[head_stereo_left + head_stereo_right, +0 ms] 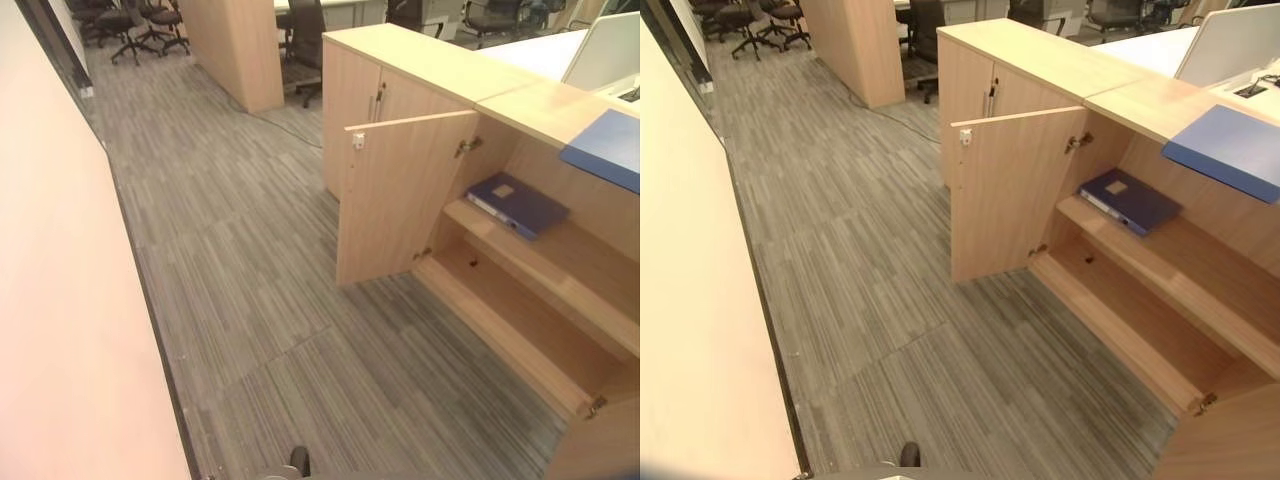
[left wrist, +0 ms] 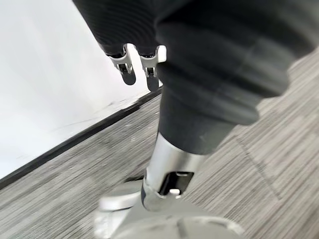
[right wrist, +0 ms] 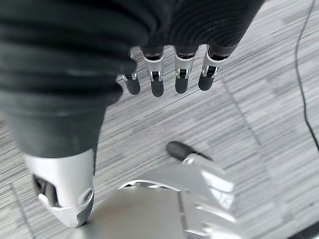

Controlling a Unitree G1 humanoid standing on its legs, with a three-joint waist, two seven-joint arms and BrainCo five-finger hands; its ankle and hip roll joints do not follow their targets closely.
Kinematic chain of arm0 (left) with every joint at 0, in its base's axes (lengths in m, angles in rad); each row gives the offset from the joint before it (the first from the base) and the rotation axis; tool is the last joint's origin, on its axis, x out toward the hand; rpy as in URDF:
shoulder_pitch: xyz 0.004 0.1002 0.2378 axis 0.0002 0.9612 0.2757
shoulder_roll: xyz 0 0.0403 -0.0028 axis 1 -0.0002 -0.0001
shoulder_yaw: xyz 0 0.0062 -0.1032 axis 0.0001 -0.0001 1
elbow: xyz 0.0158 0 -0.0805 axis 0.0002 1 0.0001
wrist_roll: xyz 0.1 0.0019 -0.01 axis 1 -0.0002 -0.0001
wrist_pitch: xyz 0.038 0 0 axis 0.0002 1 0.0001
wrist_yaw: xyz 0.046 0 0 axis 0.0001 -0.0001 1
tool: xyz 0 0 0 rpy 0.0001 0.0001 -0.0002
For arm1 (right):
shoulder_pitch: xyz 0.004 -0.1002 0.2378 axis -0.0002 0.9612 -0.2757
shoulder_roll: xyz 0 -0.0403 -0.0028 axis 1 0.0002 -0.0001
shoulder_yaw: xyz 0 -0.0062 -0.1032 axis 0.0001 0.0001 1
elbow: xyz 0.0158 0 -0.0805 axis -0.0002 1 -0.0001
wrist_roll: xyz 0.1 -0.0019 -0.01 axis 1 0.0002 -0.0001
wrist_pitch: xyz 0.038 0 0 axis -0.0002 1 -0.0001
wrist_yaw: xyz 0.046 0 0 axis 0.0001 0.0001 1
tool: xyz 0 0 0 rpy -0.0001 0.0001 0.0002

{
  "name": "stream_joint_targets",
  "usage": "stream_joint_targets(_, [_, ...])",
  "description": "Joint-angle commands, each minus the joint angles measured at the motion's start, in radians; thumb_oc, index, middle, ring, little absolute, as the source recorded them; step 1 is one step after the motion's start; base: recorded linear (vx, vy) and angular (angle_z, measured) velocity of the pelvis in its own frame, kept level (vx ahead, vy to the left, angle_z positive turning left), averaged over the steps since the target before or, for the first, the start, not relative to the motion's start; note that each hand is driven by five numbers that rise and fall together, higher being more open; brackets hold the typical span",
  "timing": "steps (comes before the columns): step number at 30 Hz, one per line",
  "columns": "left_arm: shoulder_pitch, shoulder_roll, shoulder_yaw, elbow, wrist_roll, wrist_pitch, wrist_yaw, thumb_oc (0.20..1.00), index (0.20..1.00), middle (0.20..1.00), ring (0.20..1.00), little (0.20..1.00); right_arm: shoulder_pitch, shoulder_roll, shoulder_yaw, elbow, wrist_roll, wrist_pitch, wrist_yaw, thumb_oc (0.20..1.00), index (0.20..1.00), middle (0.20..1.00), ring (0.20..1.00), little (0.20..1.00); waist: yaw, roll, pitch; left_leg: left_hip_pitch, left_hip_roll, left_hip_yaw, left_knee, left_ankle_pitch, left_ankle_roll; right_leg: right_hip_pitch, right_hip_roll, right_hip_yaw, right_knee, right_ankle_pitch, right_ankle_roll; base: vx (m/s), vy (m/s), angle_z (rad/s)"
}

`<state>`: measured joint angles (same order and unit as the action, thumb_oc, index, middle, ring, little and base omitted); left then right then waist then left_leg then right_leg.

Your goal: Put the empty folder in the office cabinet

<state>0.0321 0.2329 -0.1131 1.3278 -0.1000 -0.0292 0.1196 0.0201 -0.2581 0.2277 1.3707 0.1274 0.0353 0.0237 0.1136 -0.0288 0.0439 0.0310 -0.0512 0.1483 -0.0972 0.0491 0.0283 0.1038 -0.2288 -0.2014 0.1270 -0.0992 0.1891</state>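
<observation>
The light wood office cabinet (image 1: 560, 110) stands at the right with its door (image 1: 400, 195) swung open toward the floor area. A dark blue folder (image 1: 517, 204) lies flat on the cabinet's upper shelf, apart from both hands. A second blue folder (image 1: 1230, 150) lies on the cabinet's top, at the right edge. My left hand (image 2: 130, 67) hangs above the grey carpet with relaxed fingers and holds nothing. My right hand (image 3: 169, 74) also hangs over the carpet, fingers straight and empty.
The cabinet's bottom shelf (image 1: 520, 320) is bare. A pale wall (image 1: 50, 300) runs along the left. A closed cabinet section (image 1: 370, 95) adjoins the open one. Office chairs (image 1: 140, 25) and a wooden column (image 1: 240, 50) stand at the back. Grey carpet (image 1: 260, 300) lies between.
</observation>
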Motion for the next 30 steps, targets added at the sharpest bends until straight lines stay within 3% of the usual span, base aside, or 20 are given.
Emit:
stream_joint_targets(1, [0.015, 0.015, 0.018, -0.006, 0.006, 0.005, 0.008, 1.000, 1.000, 1.000, 1.000, 1.000, -0.051, 0.001, 0.013, -0.072, -0.005, -0.005, 0.014, 1.000, 1.000, 1.000, 1.000, 1.000, 0.011, 0.005, 0.015, -0.056, -0.057, -0.053, 0.010, 0.009, 0.024, -0.019, -0.135, 0.002, 0.273, 0.291, -0.039, 0.23, 0.354, -0.47])
stream_joint_targets(2, [0.011, 0.019, 0.013, -0.011, 0.010, 0.008, 0.009, 1.000, 1.000, 1.000, 1.000, 1.000, -0.052, 0.005, 0.022, -0.085, -0.004, -0.008, 0.009, 1.000, 1.000, 1.000, 1.000, 1.000, 0.007, 0.005, 0.020, -0.032, -0.069, -0.050, 0.010, -0.021, 0.028, -0.030, -0.153, -0.017, 0.335, 0.281, -0.047, 0.06, 0.112, -0.15])
stream_joint_targets(3, [0.010, 0.020, 0.014, -0.012, 0.010, 0.009, 0.008, 1.000, 1.000, 1.000, 1.000, 1.000, -0.052, 0.006, 0.022, -0.086, -0.003, -0.007, 0.008, 1.000, 1.000, 1.000, 1.000, 1.000, 0.008, 0.006, 0.025, -0.036, -0.070, -0.043, 0.010, -0.009, 0.035, -0.036, -0.157, -0.022, 0.342, 0.285, -0.056, 0.30, 0.278, 0.08])
stream_joint_targets(4, [0.003, 0.028, 0.015, -0.020, 0.009, 0.014, 0.008, 1.000, 1.000, 1.000, 1.000, 1.000, -0.055, 0.016, 0.036, -0.110, 0.002, -0.012, 0.000, 1.000, 1.000, 1.000, 1.000, 1.000, -0.001, 0.004, 0.049, 0.021, -0.065, -0.004, 0.010, -0.067, 0.035, -0.107, -0.196, -0.129, 0.463, 0.249, -0.037, 0.19, 0.179, 0.12])
stream_joint_targets(5, [0.003, 0.028, 0.015, -0.020, 0.009, 0.014, 0.008, 1.000, 1.000, 1.000, 1.000, 1.000, -0.055, 0.016, 0.036, -0.110, 0.002, -0.012, 0.000, 1.000, 1.000, 1.000, 1.000, 1.000, -0.001, 0.003, 0.049, 0.022, -0.065, -0.004, 0.010, -0.068, 0.035, -0.107, -0.197, -0.129, 0.465, 0.247, -0.038, 0.31, 0.184, -0.23])
stream_joint_targets(6, [-0.004, 0.025, 0.010, -0.028, -0.004, 0.010, 0.009, 1.000, 1.000, 1.000, 1.000, 1.000, -0.066, 0.010, 0.038, -0.118, 0.004, -0.017, 0.000, 1.000, 1.000, 1.000, 1.000, 1.000, -0.016, 0.016, 0.063, 0.040, -0.045, 0.004, 0.010, -0.071, 0.030, -0.159, -0.157, -0.162, 0.467, 0.210, -0.051, 0.11, -0.023, -0.13])
stream_joint_targets(7, [-0.007, 0.025, 0.007, -0.030, -0.004, 0.010, 0.008, 1.000, 1.000, 1.000, 1.000, 1.000, -0.072, 0.007, 0.039, -0.123, 0.004, -0.015, 0.000, 1.000, 1.000, 1.000, 1.000, 1.000, -0.021, 0.027, 0.074, 0.046, -0.032, 0.004, 0.010, -0.075, 0.024, -0.175, -0.132, -0.185, 0.424, 0.192, -0.051, 0.22, -0.070, -0.19])
stream_joint_targets(8, [-0.011, 0.025, -0.006, -0.030, 0.003, 0.010, 0.008, 1.000, 1.000, 1.000, 1.000, 1.000, -0.087, 0.003, 0.043, -0.132, 0.003, -0.015, -0.006, 1.000, 1.000, 1.000, 1.000, 1.000, -0.033, 0.033, 0.098, 0.075, -0.020, 0.023, 0.010, -0.092, 0.013, -0.215, -0.082, -0.265, 0.298, 0.182, -0.043, 0.19, -0.140, -0.36])
stream_joint_targets(9, [-0.013, 0.022, -0.007, -0.030, 0.008, 0.011, 0.007, 1.000, 1.000, 1.000, 1.000, 1.000, -0.093, 0.001, 0.042, -0.133, 0.007, -0.017, -0.008, 1.000, 1.000, 1.000, 1.000, 1.000, -0.037, 0.032, 0.104, 0.086, -0.012, 0.031, 0.010, -0.101, 0.005, -0.210, -0.055, -0.299, 0.209, 0.180, -0.039, 0.15, -0.108, -0.68])
stream_joint_targets(10, [-0.013, 0.022, -0.007, -0.030, 0.008, 0.011, 0.007, 1.000, 1.000, 1.000, 1.000, 1.000, -0.093, 0.001, 0.042, -0.133, 0.007, -0.017, -0.009, 1.000, 1.000, 1.000, 1.000, 1.000, -0.037, 0.034, 0.105, 0.088, -0.008, 0.031, 0.010, -0.102, 0.003, -0.204, -0.049, -0.302, 0.200, 0.183, -0.041, 0.19, -0.159, -0.59])
stream_joint_targets(11, [-0.011, 0.017, -0.002, -0.015, 0.025, 0.016, 0.008, 1.000, 1.000, 1.000, 1.000, 1.000, -0.107, 0.003, 0.034, -0.133, 0.025, -0.020, -0.016, 1.000, 1.000, 1.000, 1.000, 1.000, -0.041, 0.019, 0.107, 0.122, 0.000, 0.060, 0.010, -0.128, -0.011, -0.218, -0.003, -0.368, 0.038, 0.211, -0.030, 0.23, -0.148, -0.23])
stream_joint_targets(14, [-0.003, 0.016, 0.015, 0.002, 0.042, 0.020, -0.001, 1.000, 1.000, 1.000, 1.000, 1.000, -0.102, 0.009, 0.023, -0.132, 0.034, -0.022, -0.021, 1.000, 1.000, 1.000, 1.000, 1.000, -0.047, 0.003, 0.101, 0.165, 0.009, 0.093, 0.010, -0.159, -0.024, -0.243, 0.033, -0.433, -0.072, 0.271, -0.015, 0.28, -0.144, -0.61])
stream_joint_targets(15, [-0.002, 0.013, 0.015, 0.008, 0.053, 0.020, -0.004, 1.000, 1.000, 1.000, 1.000, 1.000, -0.096, 0.009, 0.021, -0.124, 0.039, -0.021, -0.022, 1.000, 1.000, 1.000, 1.000, 1.000, -0.052, -0.005, 0.094, 0.183, 0.008, 0.094, 0.010, -0.178, -0.026, -0.223, 0.046, -0.432, -0.120, 0.255, -0.026, 0.40, -0.181, -0.73])
stream_joint_targets(20, [0.007, -0.003, 0.006, 0.023, 0.062, 0.024, -0.011, 1.000, 1.000, 1.000, 1.000, 1.000, -0.071, 0.009, 0.005, -0.076, 0.046, -0.020, -0.034, 1.000, 1.000, 1.000, 1.000, 1.000, -0.076, 0.006, 0.068, 0.224, 0.060, 0.119, 0.058, -0.224, -0.039, -0.207, 0.075, -0.398, -0.071, 0.198, -0.071, 0.32, -0.142, -0.22])
stream_joint_targets(23, [-0.003, -0.003, -0.005, 0.011, 0.049, 0.019, -0.015, 1.000, 1.000, 1.000, 1.000, 1.000, -0.072, 0.003, -0.001, -0.057, 0.058, -0.020, -0.035, 1.000, 1.000, 1.000, 1.000, 1.000, -0.098, 0.004, 0.070, 0.167, 0.147, 0.160, 0.291, -0.186, -0.083, -0.170, 0.102, -0.370, -0.057, 0.150, -0.107, 0.28, -0.215, -0.08])
stream_joint_targets(25, [-0.015, 0.001, -0.014, -0.017, 0.027, 0.015, -0.011, 1.000, 1.000, 1.000, 1.000, 1.000, -0.077, -0.001, 0.012, -0.053, 0.054, -0.018, -0.034, 1.000, 1.000, 1.000, 1.000, 1.000, -0.093, -0.009, 0.090, 0.066, 0.227, 0.157, 0.598, -0.086, -0.110, -0.127, 0.139, -0.350, -0.057, 0.099, -0.164, 0.26, -0.337, -0.40])
stream_joint_targets(26, [-0.026, 0.000, -0.021, -0.042, 0.013, 0.010, -0.003, 1.000, 1.000, 1.000, 1.000, 1.000, -0.081, -0.006, 0.018, -0.055, 0.051, -0.016, -0.038, 1.000, 1.000, 1.000, 1.000, 1.000, -0.080, -0.018, 0.108, 0.012, 0.239, 0.138, 0.734, -0.033, -0.108, -0.102, 0.149, -0.336, -0.058, 0.072, -0.190, 0.21, -0.293, -0.75])
stream_joint_targets(28, [-0.035, -0.005, -0.026, -0.071, -0.020, 0.001, 0.009, 1.000, 1.000, 1.000, 1.000, 1.000, -0.088, -0.013, 0.025, -0.056, 0.048, -0.011, -0.045, 1.000, 1.000, 1.000, 1.000, 1.000, -0.062, -0.029, 0.128, -0.107, 0.269, 0.107, 0.876, -0.042, -0.096, -0.075, 0.157, -0.304, -0.057, 0.038, -0.213, 0.19, -0.138, -0.99])
stream_joint_targets(30, [-0.036, -0.009, -0.029, -0.094, -0.040, -0.003, 0.016, 1.000, 1.000, 1.000, 1.000, 1.000, -0.090, -0.015, 0.032, -0.059, 0.046, -0.012, -0.048, 1.000, 1.000, 1.000, 1.000, 1.000, -0.040, -0.038, 0.132, -0.176, 0.275, 0.089, 0.848, -0.066, -0.076, -0.043, 0.150, -0.257, -0.062, 0.028, -0.207, 0.26, 0.050, -0.95])
